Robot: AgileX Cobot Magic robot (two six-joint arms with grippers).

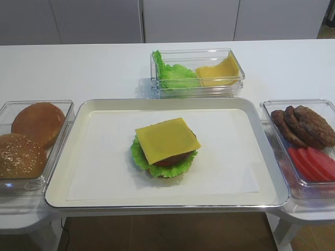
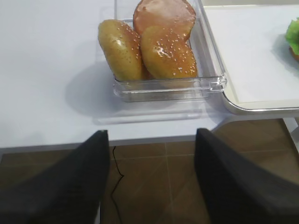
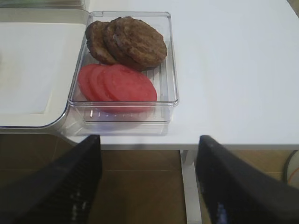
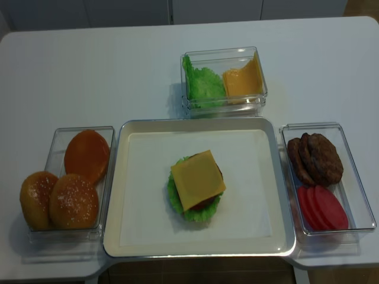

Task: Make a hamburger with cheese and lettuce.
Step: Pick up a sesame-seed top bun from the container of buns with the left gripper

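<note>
The hamburger point(image 1: 166, 148) sits in the middle of the white tray point(image 1: 104, 136) as a low stack. A square yellow cheese point(image 1: 166, 138) slice lies on top, over a dark patty point(image 1: 174, 159) and a frilly green lettuce point(image 1: 138, 157) leaf. The lettuce rim point(image 2: 293, 39) also shows at the right edge of the left wrist view. My left gripper point(image 2: 150, 140) is open and empty, over the floor in front of the table edge, short of the bun box point(image 2: 212, 84). My right gripper point(image 3: 149, 144) is likewise open and empty, in front of the patty box point(image 3: 170, 100). Neither gripper shows in the high views.
The left box holds two sesame buns point(image 2: 168, 51) and a plain brown bun point(image 1: 38, 121). The right box holds patties point(image 1: 306, 125) and red tomato slices point(image 1: 314, 161). A back box point(image 1: 157, 89) holds a heap of green leaves point(image 1: 172, 74) and yellow slices point(image 1: 220, 70).
</note>
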